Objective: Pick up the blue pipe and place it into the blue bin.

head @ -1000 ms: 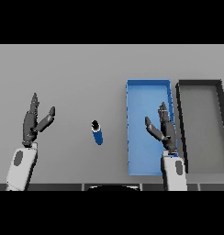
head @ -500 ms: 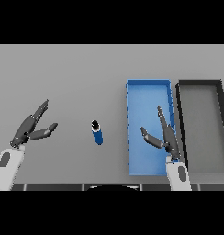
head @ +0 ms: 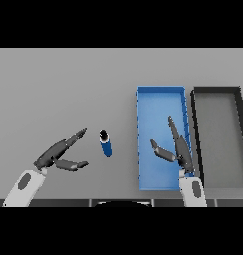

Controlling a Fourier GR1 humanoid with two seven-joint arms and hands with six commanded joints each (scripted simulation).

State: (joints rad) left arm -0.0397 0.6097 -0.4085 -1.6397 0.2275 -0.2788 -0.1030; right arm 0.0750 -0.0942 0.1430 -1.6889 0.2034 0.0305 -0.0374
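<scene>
The blue pipe (head: 105, 144) stands just beyond my left hand (head: 58, 156), nearer it than my right hand (head: 176, 149), long axis upright, fingers spread wide and empty.

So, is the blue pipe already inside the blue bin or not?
Not yet. The blue pipe stands on the grey table, left of the blue bin, and neither hand holds it.
</scene>
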